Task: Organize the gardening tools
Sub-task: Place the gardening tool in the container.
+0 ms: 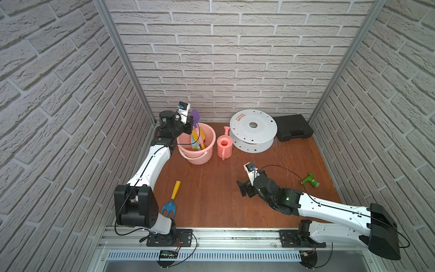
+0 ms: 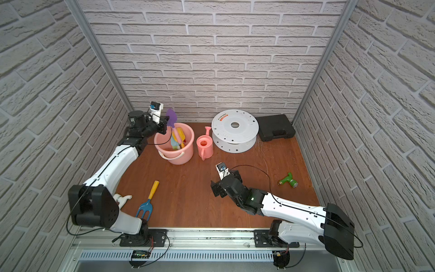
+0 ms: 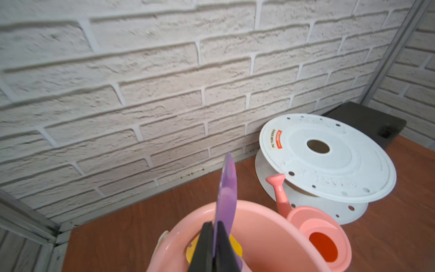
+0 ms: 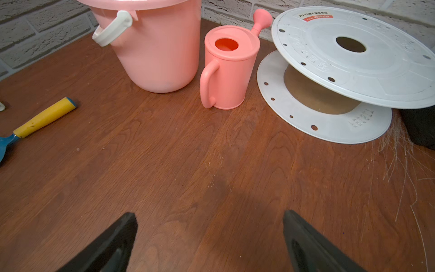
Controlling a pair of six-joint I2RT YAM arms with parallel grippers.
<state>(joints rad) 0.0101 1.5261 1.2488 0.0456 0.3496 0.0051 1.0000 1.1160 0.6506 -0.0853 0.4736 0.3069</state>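
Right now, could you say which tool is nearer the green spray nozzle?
Right. The right tool is open mid-table, the green spray nozzle to its right; the left tool grips the purple trowel over the far pink bucket.

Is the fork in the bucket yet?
No, the fork lies flat on the table, well apart from the bucket.

tools (image 1: 195, 139) half hidden in bucket (image 1: 197, 160)

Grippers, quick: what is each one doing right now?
Left gripper: shut on the purple trowel, above the pink bucket.
Right gripper: jaws open, holding nothing.
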